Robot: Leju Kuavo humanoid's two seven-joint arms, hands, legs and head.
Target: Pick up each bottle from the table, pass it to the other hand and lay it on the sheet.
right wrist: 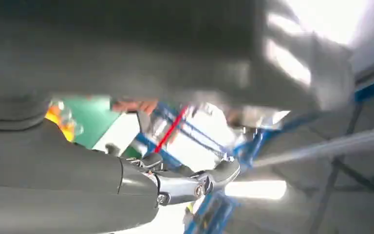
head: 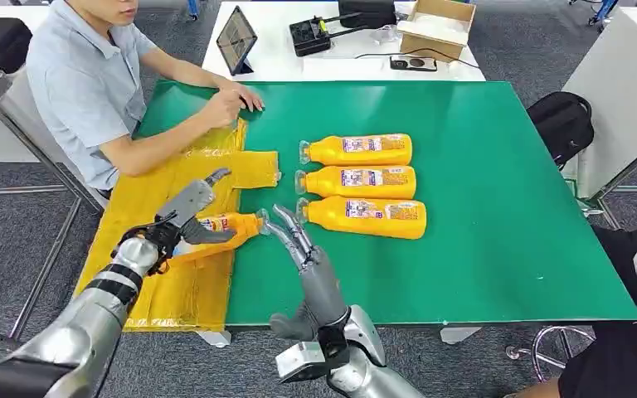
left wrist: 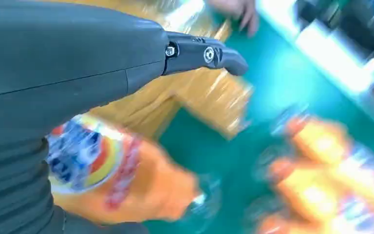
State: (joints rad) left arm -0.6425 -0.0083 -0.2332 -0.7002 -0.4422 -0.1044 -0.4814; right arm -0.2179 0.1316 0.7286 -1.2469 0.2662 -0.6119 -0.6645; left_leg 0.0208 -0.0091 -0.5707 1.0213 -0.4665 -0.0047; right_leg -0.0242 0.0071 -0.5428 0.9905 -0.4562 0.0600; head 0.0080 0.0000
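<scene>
Nearest the camera: right hand [head: 294, 239], palm raised, fingers spread and holding nothing, fingertips just beside the cap end of the bottle at the yellow sheet's right edge, not clearly touching it. Left hand [head: 184, 214] open above that bottle's body, one finger sticking out above it; in the left wrist view the same bottle [left wrist: 121, 180] under the palm, label showing, cap end pointing toward the green mat, everything blurred. That bottle over the right edge of the yellow sheet [head: 166, 274], whether touching it or raised cannot be told, cap just past that edge over the green mat [head: 498, 232]. Right of the yellow sheet, on the green mat: three more orange bottles lying flat, side by side in a column, caps toward the sheet; far bottle [head: 357, 150], middle bottle [head: 357, 181], near bottle [head: 363, 217], each touching or nearly touching its neighbour. Four bottles in all, one at the yellow sheet's edge and three on the mat. Nearest of the three close beside the right hand's fingertips. Bare stretch of yellow sheet toward its near end, close to the table's front edge; at its far end, a person's hands [head: 236, 104] resting on it. Wide bare green mat beyond the bottles, out to the mat's right edge. Past the mat's far edge, a white table [head: 340, 62] with a tablet [head: 235, 40], a black controller [head: 311, 36] and a cardboard box [head: 436, 29].
</scene>
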